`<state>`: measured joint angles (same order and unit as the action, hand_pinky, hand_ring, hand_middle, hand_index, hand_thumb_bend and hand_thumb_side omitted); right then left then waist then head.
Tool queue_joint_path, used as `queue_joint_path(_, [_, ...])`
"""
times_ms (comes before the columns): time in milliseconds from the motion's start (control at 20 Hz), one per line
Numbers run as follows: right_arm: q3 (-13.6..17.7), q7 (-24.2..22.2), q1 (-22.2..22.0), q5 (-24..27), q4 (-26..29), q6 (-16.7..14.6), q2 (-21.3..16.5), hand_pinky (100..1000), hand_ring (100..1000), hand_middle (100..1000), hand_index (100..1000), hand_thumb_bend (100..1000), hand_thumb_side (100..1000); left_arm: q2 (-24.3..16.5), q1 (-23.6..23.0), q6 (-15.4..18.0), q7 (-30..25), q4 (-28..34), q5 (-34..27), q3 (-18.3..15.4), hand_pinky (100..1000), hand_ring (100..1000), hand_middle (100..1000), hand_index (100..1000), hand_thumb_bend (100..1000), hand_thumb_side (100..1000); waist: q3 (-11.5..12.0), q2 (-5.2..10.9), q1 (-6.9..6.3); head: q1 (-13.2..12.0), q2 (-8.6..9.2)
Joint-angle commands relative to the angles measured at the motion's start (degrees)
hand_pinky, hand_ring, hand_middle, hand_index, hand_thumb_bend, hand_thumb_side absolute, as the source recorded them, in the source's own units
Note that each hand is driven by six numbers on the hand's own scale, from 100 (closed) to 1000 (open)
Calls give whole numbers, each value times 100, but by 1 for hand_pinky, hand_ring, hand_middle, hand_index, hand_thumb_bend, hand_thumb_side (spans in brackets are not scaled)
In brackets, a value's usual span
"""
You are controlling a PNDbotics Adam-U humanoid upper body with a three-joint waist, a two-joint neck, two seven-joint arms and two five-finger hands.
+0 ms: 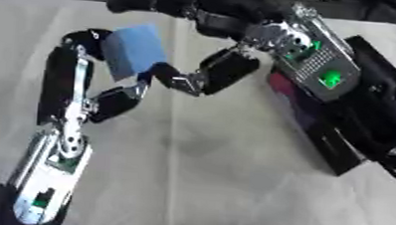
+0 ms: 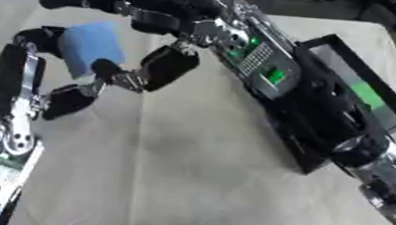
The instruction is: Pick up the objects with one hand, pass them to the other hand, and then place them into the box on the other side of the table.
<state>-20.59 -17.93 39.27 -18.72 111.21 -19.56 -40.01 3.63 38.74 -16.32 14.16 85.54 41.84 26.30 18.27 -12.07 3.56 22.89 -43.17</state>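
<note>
A pale blue block (image 1: 134,50), seemingly light and soft like foam, sits pinched in the left hand (image 1: 86,84). Just beside it, the right hand (image 1: 206,71) reaches, fingers relaxed; its free edge looks easiest to grasp.

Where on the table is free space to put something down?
The cloth is bare in front, between the left arm and the box. It is crowded at the far left, where both hands meet at the blue block.
</note>
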Motion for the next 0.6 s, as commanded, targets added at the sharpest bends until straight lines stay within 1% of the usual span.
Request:
queue_joint_path(50, [37,85,58,-87,-48,-68,-46,1000,875,978,985,100,247,65,95,13,-16,70,30,19,767,559,466,552,100,193,13,-5,53,34,69])
queue_joint_path(300, [11,-39,27,-195,-168,-220,-19,1000,915,998,1000,100,259,76,103,-8,10,63,41,19,765,557,464,549,100,191,34,-21,58,42,93])
queue_joint_path(450, [14,-85,12,-267,-239,-353,-11,1000,921,999,1000,100,269,74,110,-8,53,118,14,34,759,539,418,511,100,195,38,-37,67,51,104])
queue_joint_path(600, [20,-78,3,-299,-303,-455,-15,1000,928,1000,1000,100,271,68,105,-4,74,172,-29,67,757,536,411,505,100,196,42,-47,69,62,104])
